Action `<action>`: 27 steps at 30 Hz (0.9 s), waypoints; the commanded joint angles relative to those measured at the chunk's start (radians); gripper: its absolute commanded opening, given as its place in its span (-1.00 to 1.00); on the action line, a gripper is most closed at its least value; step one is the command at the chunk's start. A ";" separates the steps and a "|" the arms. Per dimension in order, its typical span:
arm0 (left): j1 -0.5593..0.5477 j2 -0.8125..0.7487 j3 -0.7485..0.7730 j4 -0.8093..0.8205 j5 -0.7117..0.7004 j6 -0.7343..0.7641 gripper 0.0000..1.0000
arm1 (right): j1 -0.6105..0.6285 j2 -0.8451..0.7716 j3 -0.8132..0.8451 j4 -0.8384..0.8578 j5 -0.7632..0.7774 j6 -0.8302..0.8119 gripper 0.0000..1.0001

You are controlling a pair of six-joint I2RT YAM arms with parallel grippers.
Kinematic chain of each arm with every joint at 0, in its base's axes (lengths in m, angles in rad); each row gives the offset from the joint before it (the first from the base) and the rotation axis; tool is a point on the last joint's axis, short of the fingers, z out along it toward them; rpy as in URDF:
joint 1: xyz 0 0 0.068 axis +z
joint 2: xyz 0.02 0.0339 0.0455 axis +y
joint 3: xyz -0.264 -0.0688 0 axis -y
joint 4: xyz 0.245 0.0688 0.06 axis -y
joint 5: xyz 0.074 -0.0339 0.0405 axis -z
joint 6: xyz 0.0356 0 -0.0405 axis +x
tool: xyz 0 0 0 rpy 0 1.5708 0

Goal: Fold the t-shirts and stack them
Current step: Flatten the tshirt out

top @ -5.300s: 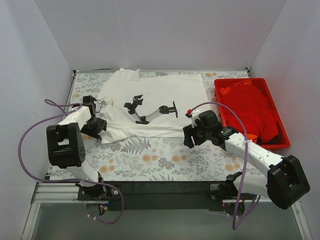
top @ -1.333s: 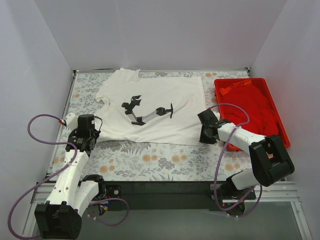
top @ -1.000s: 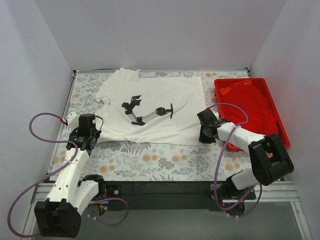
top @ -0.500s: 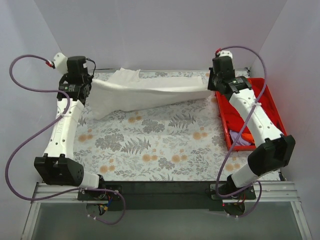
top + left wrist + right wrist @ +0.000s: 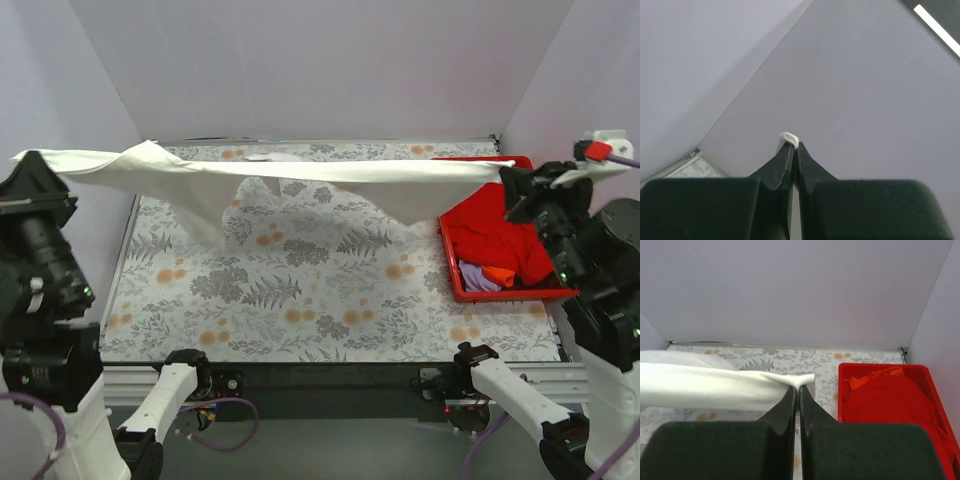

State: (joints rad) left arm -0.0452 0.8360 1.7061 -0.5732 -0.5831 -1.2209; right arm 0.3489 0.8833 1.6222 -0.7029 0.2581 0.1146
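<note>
**A:** Where do we have the white t-shirt (image 5: 300, 178) now?

**B:** It is up in the air, stretched like a band above the far half of the bench (image 5: 300, 310). Its long axis runs from left to right, and no part of it seems to touch the bench.

**A:** And our hands?

**B:** Both are closed on it. The left hand (image 5: 792, 149) pinches a small white fold at the left end. The right hand (image 5: 799, 386) pinches an edge at the right end. So no arm is nearer than the other, because each one has its own end.

**A:** What does the next move turn on, in our opinion?

**B:** On what lies under the right end. That end appears to hang over the far left part of the red tray (image 5: 505, 294), where the red t-shirt (image 5: 490, 220) lies. We think we must bring the shirt down toward the near side and a little to the left, both hands together. Then it lands flat on the bench and not over the tray.
</note>
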 commanded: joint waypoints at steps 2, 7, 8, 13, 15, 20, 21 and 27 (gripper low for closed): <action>0.010 -0.017 0.090 0.071 -0.055 0.173 -1.00 | -0.007 -0.079 0.042 -0.012 -0.051 -0.058 -0.97; 0.010 0.052 0.095 0.110 -0.003 0.227 -1.00 | -0.008 -0.055 0.059 -0.012 -0.103 -0.090 -0.97; 0.010 0.072 0.089 0.110 0.014 0.227 -1.00 | -0.007 -0.037 0.051 -0.010 -0.108 -0.098 -0.97; 0.010 0.233 -0.009 0.154 0.153 0.212 -1.00 | -0.007 0.046 -0.047 0.017 -0.077 -0.150 -0.97; 0.010 0.317 -0.075 0.194 0.192 0.216 -1.00 | -0.008 0.085 -0.178 0.105 -0.036 -0.164 -0.97; 0.010 0.529 -0.258 0.340 0.253 0.216 -1.00 | -0.020 0.234 -0.430 0.347 0.066 -0.182 -0.97; 0.010 0.613 -0.269 0.352 0.261 0.216 -1.00 | -0.028 0.267 -0.464 0.386 0.066 -0.182 -0.97; 0.010 0.866 -0.290 0.453 0.282 0.213 -1.00 | -0.106 0.557 -0.527 0.617 0.035 -0.141 -0.97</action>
State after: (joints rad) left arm -0.0414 1.7061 1.3895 -0.2371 -0.3115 -1.0187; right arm 0.2832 1.3895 1.0683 -0.3092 0.2657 -0.0383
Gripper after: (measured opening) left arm 0.017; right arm 0.028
